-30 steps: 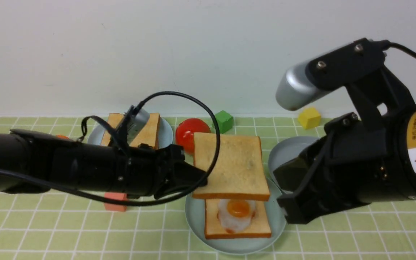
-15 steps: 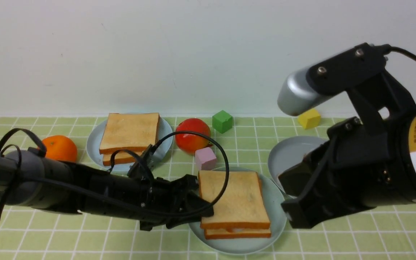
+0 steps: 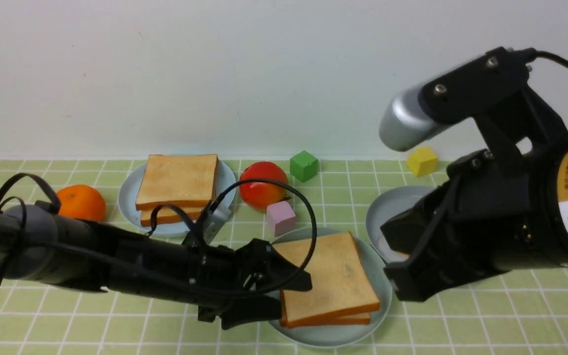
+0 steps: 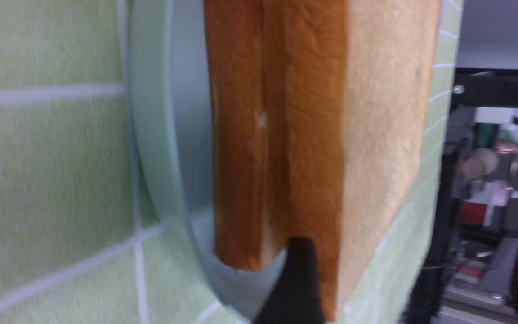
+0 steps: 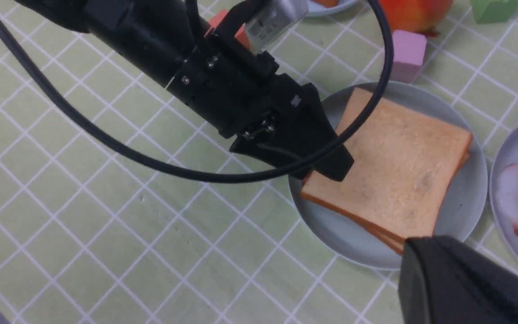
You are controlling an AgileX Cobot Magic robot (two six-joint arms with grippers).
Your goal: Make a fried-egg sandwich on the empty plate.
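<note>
Finishing the stack: the top toast (image 3: 331, 276) lies slightly askew on the lower slice (image 3: 355, 319) on the teal plate (image 3: 382, 291), any egg between them hidden. The left gripper (image 3: 284, 301), jaws spread, brackets the toast's left edge, so backing out cleanly seems next. The right gripper (image 3: 397, 261) is clenched.

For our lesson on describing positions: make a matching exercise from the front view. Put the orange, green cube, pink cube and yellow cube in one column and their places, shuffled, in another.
1 orange
2 green cube
3 pink cube
4 yellow cube

A between tomato and sandwich plate
B farthest left
C farthest right
D near the wall, just right of tomato

Pairs: 1-B, 2-D, 3-A, 4-C
</note>
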